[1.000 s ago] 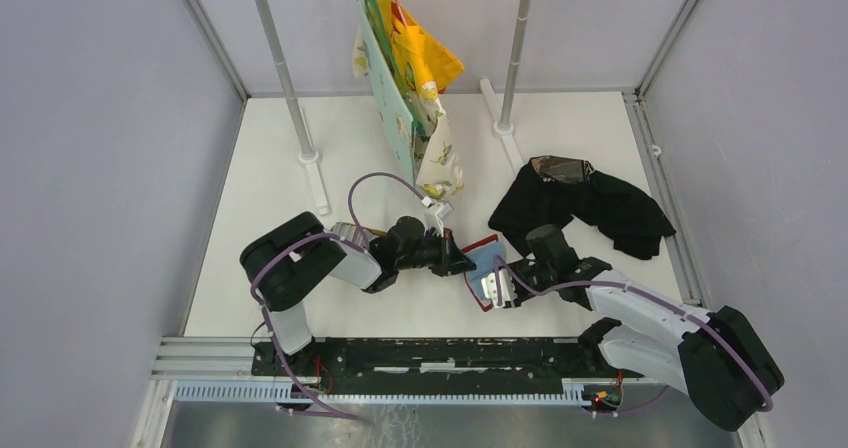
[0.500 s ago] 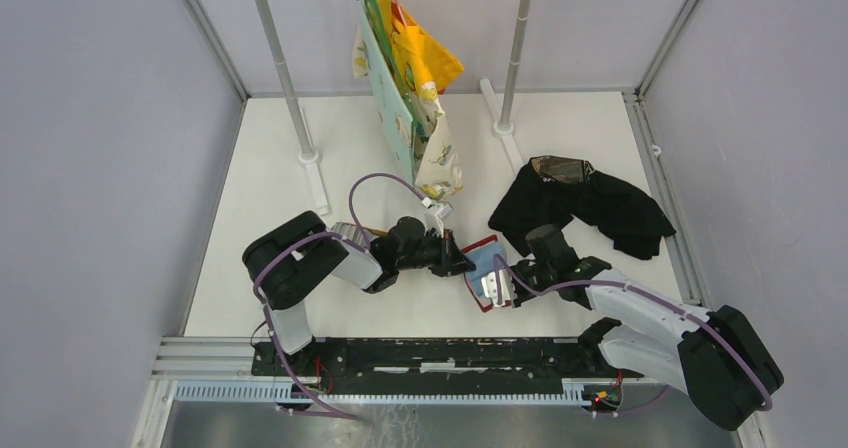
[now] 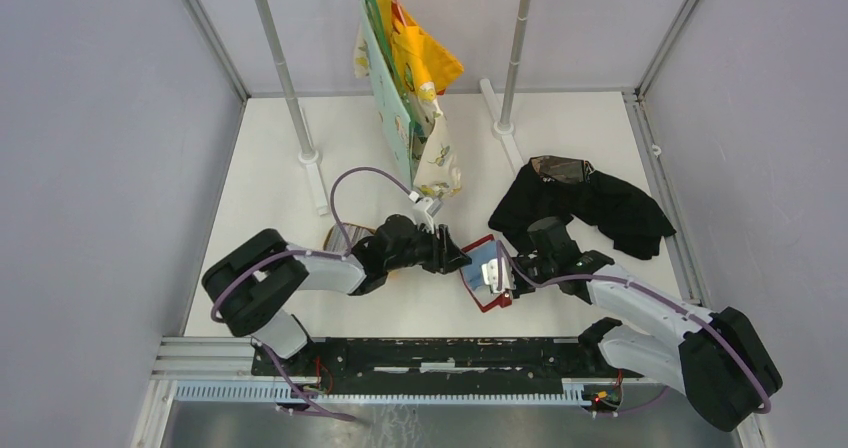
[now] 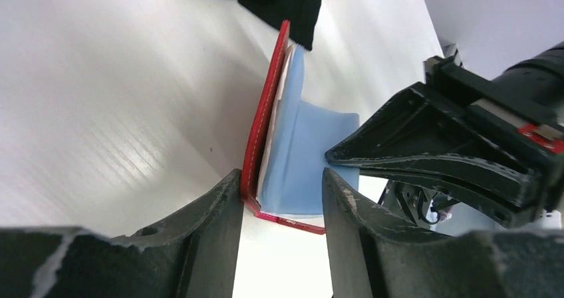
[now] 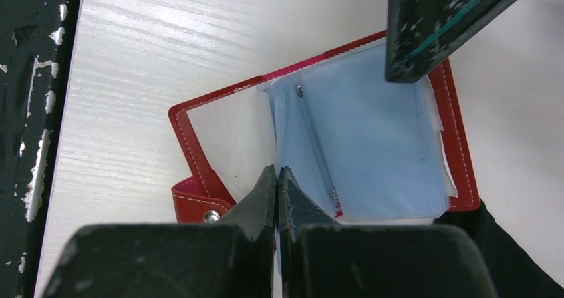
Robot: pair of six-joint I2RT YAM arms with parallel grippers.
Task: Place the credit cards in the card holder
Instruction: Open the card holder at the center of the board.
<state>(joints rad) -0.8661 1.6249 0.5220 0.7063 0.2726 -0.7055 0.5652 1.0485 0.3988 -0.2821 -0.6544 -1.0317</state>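
Observation:
The red card holder (image 3: 482, 268) lies open on the white table between my two grippers, its pale blue plastic sleeves (image 5: 372, 145) fanned out. My right gripper (image 5: 276, 171) is shut on a thin sleeve near the spine, beside the snap stud tab (image 5: 199, 208). My left gripper (image 4: 281, 178) stands open just off the holder's left edge. The red cover (image 4: 266, 125) and a sleeve rise ahead of its fingertips, and nothing is gripped. One of its fingers (image 5: 432, 25) hangs over the sleeves in the right wrist view. No credit cards can be made out.
A black cloth (image 3: 585, 203) lies crumpled right behind the holder. A tan wooden tray (image 3: 338, 236) peeks out behind my left arm. Patterned bags (image 3: 410, 98) hang from a rack whose poles (image 3: 290, 88) stand at the back.
My left gripper has opened and its arm has swung out to the left. My right gripper has shut on the sleeve. The holder has shifted slightly up and to the left.

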